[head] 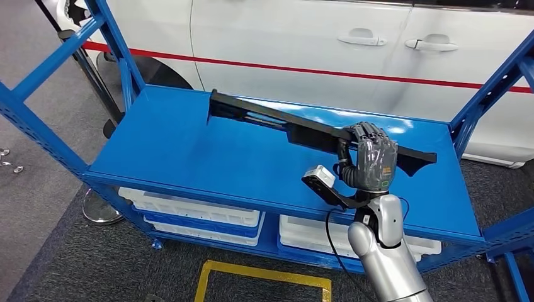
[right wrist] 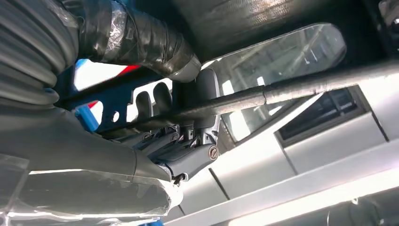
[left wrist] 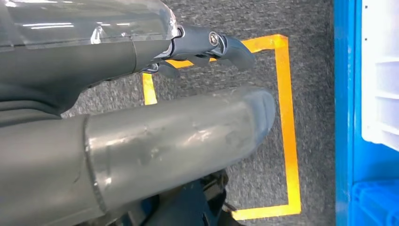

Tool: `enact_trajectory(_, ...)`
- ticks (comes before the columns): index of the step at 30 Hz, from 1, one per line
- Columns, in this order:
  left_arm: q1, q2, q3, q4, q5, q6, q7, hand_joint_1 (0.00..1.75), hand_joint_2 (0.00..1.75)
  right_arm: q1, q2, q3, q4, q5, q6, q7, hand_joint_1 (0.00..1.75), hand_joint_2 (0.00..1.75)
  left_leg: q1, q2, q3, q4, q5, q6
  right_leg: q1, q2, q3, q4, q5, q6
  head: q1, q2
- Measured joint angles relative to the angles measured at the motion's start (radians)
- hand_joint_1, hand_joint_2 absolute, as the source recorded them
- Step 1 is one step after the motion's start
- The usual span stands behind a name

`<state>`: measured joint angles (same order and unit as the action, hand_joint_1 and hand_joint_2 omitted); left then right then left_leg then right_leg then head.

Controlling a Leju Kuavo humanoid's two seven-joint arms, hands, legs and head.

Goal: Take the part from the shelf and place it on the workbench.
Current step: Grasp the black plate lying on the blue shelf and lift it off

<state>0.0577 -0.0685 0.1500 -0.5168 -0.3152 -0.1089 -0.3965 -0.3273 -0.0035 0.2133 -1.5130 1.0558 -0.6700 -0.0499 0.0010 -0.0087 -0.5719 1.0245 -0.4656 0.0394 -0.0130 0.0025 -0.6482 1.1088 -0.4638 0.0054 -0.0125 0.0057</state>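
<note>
Part grasped, not yet delivered.
Right hand [head: 373, 162] fingers [right wrist: 207, 101] clasp the black part [head: 277, 121] above the shelf [head: 189, 151]; workbench placement remains.

A car workshop: a white car [head: 352, 44] stands behind blue steel shelving [head: 189, 145], yellow floor tape [head: 264, 277] marking bays.

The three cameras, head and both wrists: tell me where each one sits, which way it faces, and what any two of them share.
Head view: high on the body, looking forward and down at the blue shelf, the long black part and a white car; the right hand grips the part.
Left wrist view: behind the left hand, facing down at grey carpet and yellow floor tape.
Right wrist view: behind the right hand, looking up along the part.
Shared: head and right wrist views show the gripped part; head and left wrist, the tape.
</note>
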Motion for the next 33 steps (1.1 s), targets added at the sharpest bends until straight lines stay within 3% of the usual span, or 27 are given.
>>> enact_trajectory(2, 0.002, -0.007, 0.006, -0.011, 0.012, 0.016, -0.002, 0.0, 0.0, 0.002, 0.003, -0.002, -0.022, 0.004, -0.01, -0.041, 1.75, 1.75, -0.004, 0.0, -0.003, 0.006, -0.006, -0.008, 0.003, 0.001, 0.024, -0.054, 0.009, -0.004, 0.0, 0.0)
enact_trajectory(5, 0.004, -0.021, 0.019, -0.036, 0.015, 0.044, -0.006, 0.0, 0.0, 0.007, 0.018, -0.009, -0.07, 0.016, -0.019, -0.125, 1.75, 1.75, -0.004, 0.001, -0.005, 0.01, -0.014, -0.024, 0.001, 0.002, 0.028, -0.062, 0.01, -0.013, 0.0, 0.0)
enact_trajectory(7, -0.002, -0.027, 0.023, -0.045, 0.011, 0.045, -0.02, 0.0, 0.0, 0.007, 0.036, -0.011, -0.105, 0.029, -0.021, -0.181, 1.75, 1.75, -0.001, 0.002, -0.027, 0.065, -0.051, -0.036, -0.004, 0.0, 0.033, -0.069, 0.012, -0.022, 0.0, 0.0)
enact_trajectory(9, -0.011, -0.031, 0.024, -0.046, 0.009, 0.035, -0.045, 0.0, 0.87, 0.008, 0.053, -0.013, -0.134, 0.032, -0.023, -0.234, 1.75, 1.75, 0.004, 0.003, -0.085, 0.186, -0.11, -0.046, -0.003, -0.002, 0.035, -0.07, 0.01, -0.027, 0.0, 0.0)
enact_trajectory(11, -0.019, -0.032, 0.024, -0.045, 0.011, 0.02, -0.07, 0.0, 1.75, 0.01, 0.071, -0.014, -0.161, 0.022, -0.023, -0.279, 1.75, 1.75, 0.008, 0.003, -0.134, 0.274, -0.13, -0.052, -0.002, -0.003, 0.036, -0.07, 0.008, -0.029, 0.0, 0.0)
enact_trajectory(12, -0.024, -0.032, 0.024, -0.043, 0.013, 0.013, -0.08, 0.0, 1.75, 0.01, 0.08, -0.014, -0.173, 0.016, -0.023, -0.295, 1.75, 1.75, 0.009, 0.003, -0.134, 0.267, -0.111, -0.052, -0.002, -0.002, 0.038, -0.069, 0.007, -0.029, -0.001, 0.0)
enact_trajectory(14, -0.034, -0.031, 0.024, -0.038, 0.019, -0.001, -0.095, 0.0, 1.75, 0.011, 0.095, -0.016, -0.196, 0.01, -0.023, -0.319, 1.75, 1.75, 0.01, 0.003, -0.09, 0.163, -0.038, -0.05, -0.002, -0.001, 0.044, -0.069, 0.004, -0.027, -0.001, 0.0)
enact_trajectory(16, -0.04, -0.03, 0.024, -0.034, 0.023, -0.007, -0.1, 0.0, 1.75, 0.011, 0.101, -0.018, -0.208, 0.009, -0.023, -0.329, 1.75, 1.75, 0.01, 0.003, -0.052, 0.08, 0.008, -0.046, -0.002, -0.001, 0.048, -0.069, 0.002, -0.026, 0.0, 0.0)
enact_trajectory(22, -0.041, -0.03, 0.024, -0.033, 0.023, -0.007, -0.101, 0.0, 1.75, 0.01, 0.102, -0.018, -0.21, 0.009, -0.023, -0.33, 1.75, 1.75, 0.01, 0.003, -0.044, 0.063, 0.016, -0.045, -0.002, -0.001, 0.048, -0.069, 0.001, -0.025, 0.0, 0.0)
enact_trajectory(25, -0.044, -0.03, 0.024, -0.03, 0.023, -0.01, -0.103, 0.0, 1.75, 0.01, 0.106, -0.018, -0.217, 0.009, -0.023, -0.335, 1.75, 1.75, 0.008, 0.003, -0.029, 0.026, 0.019, -0.042, -0.001, -0.001, 0.049, -0.069, 0.0, -0.023, 0.0, 0.0)
enact_trajectory(28, -0.052, -0.03, 0.024, -0.02, 0.028, -0.021, -0.108, 0.0, 1.75, 0.009, 0.117, -0.019, -0.232, 0.01, -0.025, -0.346, 1.75, 1.75, 0.001, 0.001, -0.017, 0.003, 0.01, -0.033, 0.002, 0.0, 0.046, -0.07, 0.002, -0.013, 0.0, 0.0)
enact_trajectory(29, -0.054, -0.03, 0.024, -0.011, 0.032, -0.028, -0.113, 0.0, 1.75, 0.01, 0.122, -0.021, -0.241, 0.011, -0.025, -0.356, 1.75, 1.75, 0.002, 0.001, -0.014, -0.004, 0.014, -0.025, 0.001, 0.0, 0.044, -0.063, -0.004, -0.007, 0.0, 0.0)
enact_trajectory(31, -0.06, -0.029, 0.023, 0.027, 0.04, -0.037, -0.133, 0.0, 1.75, 0.019, 0.13, -0.029, -0.268, 0.008, -0.025, -0.379, 1.75, 1.75, 0.003, 0.002, -0.008, -0.011, 0.016, -0.007, 0.0, -0.001, -0.003, 0.031, -0.032, 0.003, 0.0, 0.0)
enact_trajectory(32, -0.063, -0.029, 0.023, 0.046, 0.042, -0.039, -0.142, 0.0, 1.75, 0.022, 0.135, -0.033, -0.282, 0.006, -0.026, -0.388, 1.75, 1.75, 0.003, 0.002, -0.004, -0.012, 0.015, 0.0, 0.0, -0.001, -0.01, 0.046, -0.03, 0.006, 0.0, 0.0)
enact_trajectory(33, -0.065, -0.029, 0.023, 0.06, 0.043, -0.039, -0.148, 0.0, 1.75, 0.026, 0.136, -0.034, -0.291, 0.004, -0.026, -0.391, 1.75, 1.75, 0.002, 0.001, -0.005, -0.006, 0.011, 0.0, 0.0, -0.002, -0.009, 0.044, -0.026, 0.003, 0.0, 0.0)
